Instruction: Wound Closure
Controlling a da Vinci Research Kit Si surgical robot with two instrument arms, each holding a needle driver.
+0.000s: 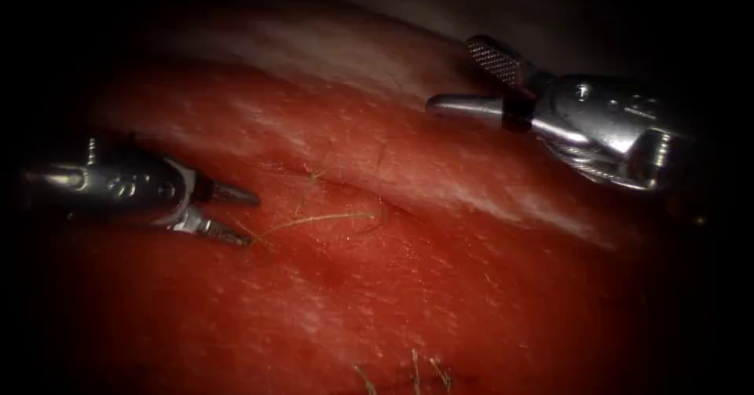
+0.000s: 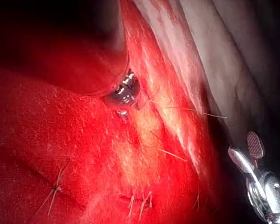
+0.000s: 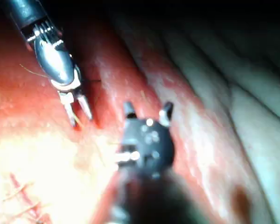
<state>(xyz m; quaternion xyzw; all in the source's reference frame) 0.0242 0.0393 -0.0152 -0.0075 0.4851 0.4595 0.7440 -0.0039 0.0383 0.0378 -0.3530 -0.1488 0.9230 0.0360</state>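
The left hand [image 1: 253,217] comes in low on the left of the endoscope view with its jaws spread, tips just at the near end of a pale thread [image 1: 322,220] that lies loose on the tissue [image 1: 408,285]; I cannot tell whether the lower tip touches the strand, but the jaws are not pinched on it, so this hand holds nothing; the right hand [image 1: 455,77] hangs well apart, up on the right over the paler fatty band, jaws wide open, one serrated pad turned toward the lens, and it too holds nothing; the right wrist view agrees, showing its own two tips [image 3: 147,109] parted and the left hand [image 3: 79,114] parted beside a dark furrow; the cut [image 1: 369,199] reads as a shallow crease running across the middle of the tissue, with the thread curling along and just left of it; short cut ends of thread [image 1: 416,371] stand up at the lower edge, and more such ends [image 2: 141,201] show in the left wrist view around earlier stitches; the needle I cannot make out in any view, so I cannot say whether it sits in the tissue or lies hidden; the risks, as I judge them: the fine strand lies flat on wet red tissue, so closing jaws could nip the surface along with it, or fray the thread if clamped hard; a pull on a loose strand with nothing holding the other end could also drag it out of the tissue.
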